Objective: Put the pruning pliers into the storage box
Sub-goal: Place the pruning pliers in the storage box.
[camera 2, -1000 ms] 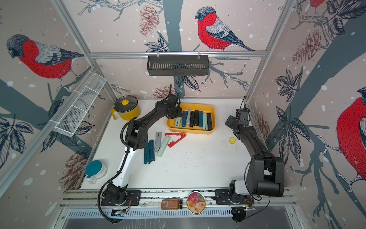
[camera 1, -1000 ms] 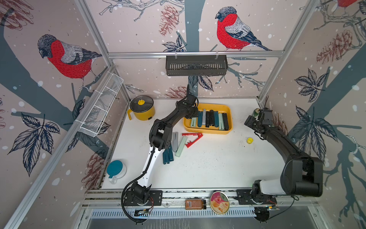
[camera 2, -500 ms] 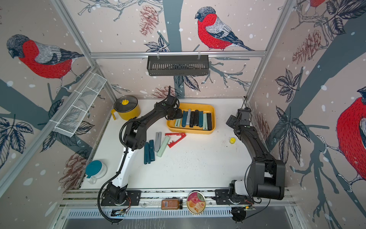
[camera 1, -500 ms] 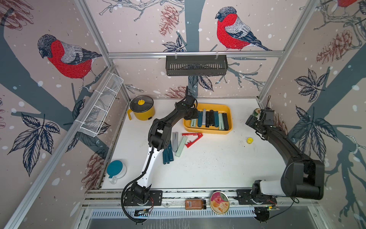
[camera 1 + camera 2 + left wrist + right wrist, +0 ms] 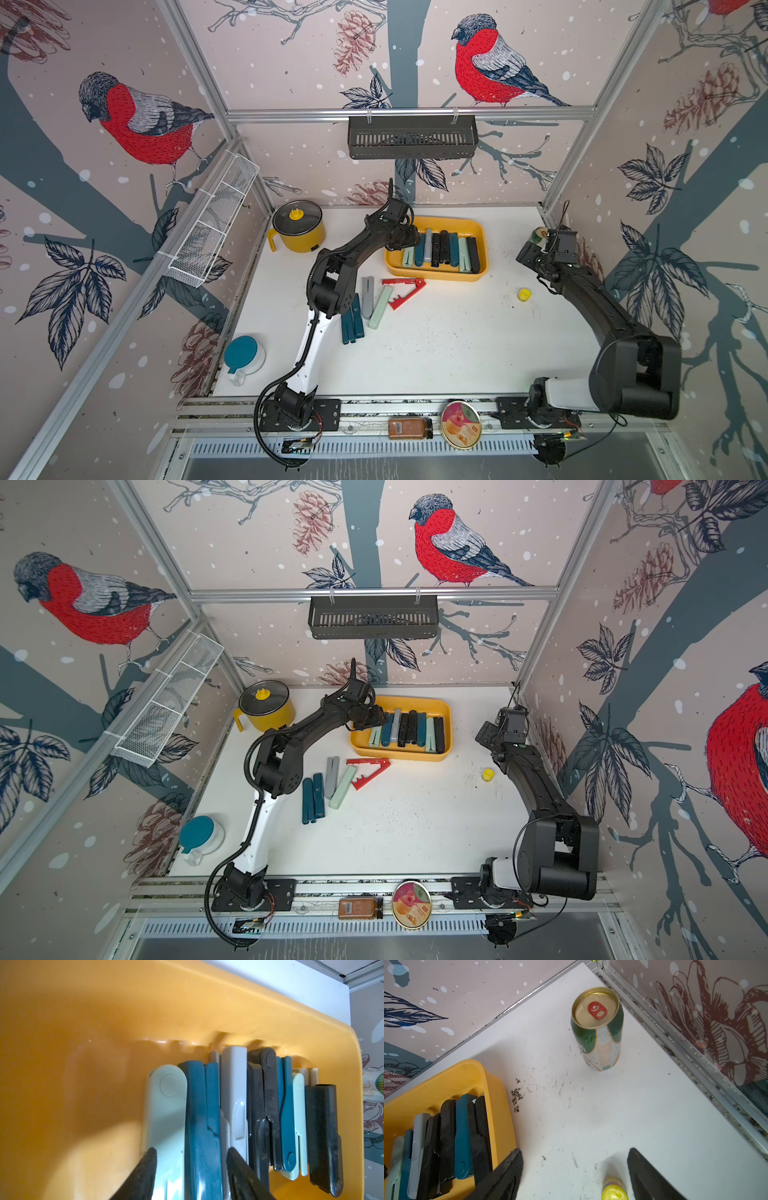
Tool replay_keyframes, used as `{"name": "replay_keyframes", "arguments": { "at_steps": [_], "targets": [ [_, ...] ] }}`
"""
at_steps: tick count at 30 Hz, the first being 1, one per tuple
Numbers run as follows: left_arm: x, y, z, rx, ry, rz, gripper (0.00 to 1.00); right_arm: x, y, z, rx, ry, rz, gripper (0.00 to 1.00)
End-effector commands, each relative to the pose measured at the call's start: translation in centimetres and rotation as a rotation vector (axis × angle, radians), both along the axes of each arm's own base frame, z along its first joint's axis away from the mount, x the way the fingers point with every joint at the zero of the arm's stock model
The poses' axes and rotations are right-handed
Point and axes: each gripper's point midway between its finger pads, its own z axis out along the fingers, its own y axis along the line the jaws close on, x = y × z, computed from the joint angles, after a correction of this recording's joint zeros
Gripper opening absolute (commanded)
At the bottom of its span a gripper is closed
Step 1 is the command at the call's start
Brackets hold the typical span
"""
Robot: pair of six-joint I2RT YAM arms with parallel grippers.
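Note:
The storage box (image 5: 436, 277) (image 5: 399, 756) is a shallow yellow tray at the back of the table. Several pruning pliers (image 5: 442, 249) (image 5: 268, 1105) lie in it in a row. A teal pair (image 5: 352, 320), a grey one (image 5: 367, 297), a mint one (image 5: 380, 307) and a spread red one (image 5: 403, 291) lie on the table in front. My left gripper (image 5: 409, 243) (image 5: 191, 1155) hangs open over the box's left end, its jaws astride a mint (image 5: 166, 1105) and a teal (image 5: 199, 1105) plier. My right gripper (image 5: 525, 255) (image 5: 575, 1159) is open and empty above the table, right of the box (image 5: 446, 1078).
A small yellow bottle (image 5: 524, 294) (image 5: 613, 1190) lies near the right gripper, and a green can (image 5: 598, 1028) stands in the back right corner. A yellow pot (image 5: 297, 226) stands at the back left and a teal-lidded jar (image 5: 243, 357) at the front left. A black rack (image 5: 411, 137) hangs on the back wall.
The left gripper stays over the box's left end. The right arm has edged slightly toward the right wall. The pliers on the table have not moved.

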Motion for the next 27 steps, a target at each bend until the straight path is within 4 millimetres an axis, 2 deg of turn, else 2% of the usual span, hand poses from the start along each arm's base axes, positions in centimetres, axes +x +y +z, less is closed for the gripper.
{"name": "replay_keyframes", "arguments": {
  "at_steps": [1,8,11,15,18,22,25,27],
  "targets": [
    [0.2,-0.4,1.1,-0.038,-0.022,-0.011,0.56,-0.3,-0.3,0.2,-0.015,0.001,0.000,0.80],
    [0.2,-0.3,2.9,-0.049,-0.065,-0.007,0.60,-0.3,-0.4,0.4,-0.012,-0.005,-0.004,0.81],
    [0.2,0.0,4.7,-0.049,-0.124,0.000,0.67,-0.3,-0.5,0.5,-0.011,-0.008,-0.004,0.81],
    [-0.7,0.2,7.9,-0.011,-0.235,-0.009,0.74,-0.4,-0.4,0.2,-0.010,-0.003,-0.003,0.81],
    [-2.4,0.6,9.9,0.050,-0.307,-0.018,0.79,-0.4,-0.4,0.1,-0.010,-0.002,-0.004,0.81],
    [-5.9,1.9,10.8,0.107,-0.344,-0.022,0.82,-0.4,-0.5,0.0,-0.010,-0.001,-0.006,0.81],
    [-9.0,3.6,10.0,0.135,-0.321,-0.026,0.82,-0.3,-0.5,0.1,-0.011,-0.002,-0.005,0.81],
    [-11.2,5.1,8.6,0.176,-0.286,-0.025,0.82,-0.3,-0.5,0.1,-0.011,-0.004,-0.005,0.81]
  ]
}}
